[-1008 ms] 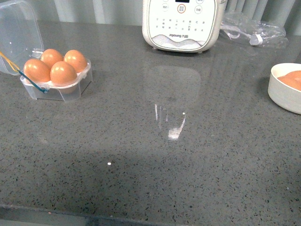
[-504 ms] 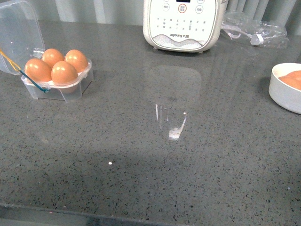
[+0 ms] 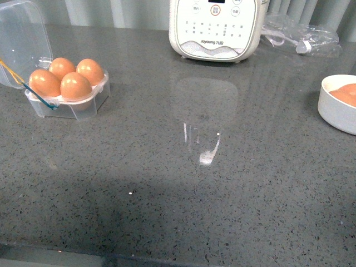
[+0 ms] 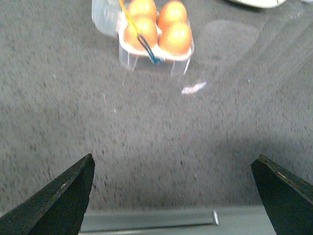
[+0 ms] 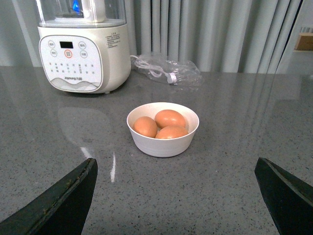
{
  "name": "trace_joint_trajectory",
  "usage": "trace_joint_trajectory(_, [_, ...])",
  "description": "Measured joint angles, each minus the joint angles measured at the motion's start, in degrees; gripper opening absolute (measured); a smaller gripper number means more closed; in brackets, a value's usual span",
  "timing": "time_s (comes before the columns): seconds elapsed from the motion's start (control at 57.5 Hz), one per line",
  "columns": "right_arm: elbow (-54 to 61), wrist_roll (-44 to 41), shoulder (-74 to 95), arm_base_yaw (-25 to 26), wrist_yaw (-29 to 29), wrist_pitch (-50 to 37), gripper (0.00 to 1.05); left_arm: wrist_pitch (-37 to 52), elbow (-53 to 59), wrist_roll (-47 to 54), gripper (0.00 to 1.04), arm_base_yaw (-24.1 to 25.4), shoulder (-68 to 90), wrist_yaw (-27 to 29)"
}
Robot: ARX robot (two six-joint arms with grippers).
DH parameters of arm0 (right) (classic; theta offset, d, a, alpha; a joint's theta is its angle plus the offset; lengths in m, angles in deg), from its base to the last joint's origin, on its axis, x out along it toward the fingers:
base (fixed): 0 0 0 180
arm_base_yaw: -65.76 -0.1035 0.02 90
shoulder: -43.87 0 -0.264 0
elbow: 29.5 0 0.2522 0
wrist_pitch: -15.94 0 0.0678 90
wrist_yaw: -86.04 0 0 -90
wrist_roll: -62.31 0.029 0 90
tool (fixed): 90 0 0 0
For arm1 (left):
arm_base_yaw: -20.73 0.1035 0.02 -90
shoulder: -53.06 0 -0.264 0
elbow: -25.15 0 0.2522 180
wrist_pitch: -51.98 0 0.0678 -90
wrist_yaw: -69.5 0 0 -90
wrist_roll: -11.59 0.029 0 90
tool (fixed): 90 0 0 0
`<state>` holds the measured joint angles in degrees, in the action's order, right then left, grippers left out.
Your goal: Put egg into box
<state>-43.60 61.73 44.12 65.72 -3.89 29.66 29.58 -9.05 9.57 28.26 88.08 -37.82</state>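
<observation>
The clear egg box stands at the far left of the counter with its lid open and all its cells filled with brown eggs. It also shows in the left wrist view. A white bowl holds three brown eggs; its edge shows at the right of the front view. My left gripper is open and empty, back from the box near the counter's front edge. My right gripper is open and empty, short of the bowl. Neither arm shows in the front view.
A white kitchen appliance stands at the back centre, also in the right wrist view. A clear plastic bag with a cable lies at the back right. The counter is dark grey speckled stone. Curtains hang behind.
The front view shifted very slightly between the earliest frame and now. The box, eggs and bowl have not moved.
</observation>
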Motion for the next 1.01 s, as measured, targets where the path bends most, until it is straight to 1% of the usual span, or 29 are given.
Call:
trace_joint_trajectory(0.191, [0.00,0.02,0.00,0.00,0.00,0.00,0.97,13.25,-8.87,0.22,0.98,5.05,16.02,-2.32])
trace_joint_trajectory(0.313, [0.00,0.00,0.00,0.00,0.00,0.00,0.97,16.22,-14.97,0.33,0.98,8.35,24.68,-3.72])
trace_joint_trajectory(0.435, [0.00,0.00,0.00,0.00,0.00,0.00,0.97,18.12,-20.41,0.28,0.98,10.19,31.26,-4.02])
trace_joint_trajectory(0.713, [0.00,0.00,0.00,0.00,0.00,0.00,0.97,19.37,-30.77,2.14,0.98,9.84,43.89,-4.31])
trace_joint_trajectory(1.008, [0.00,0.00,0.00,0.00,0.00,0.00,0.97,19.69,-34.18,3.17,0.98,8.92,52.43,-5.11])
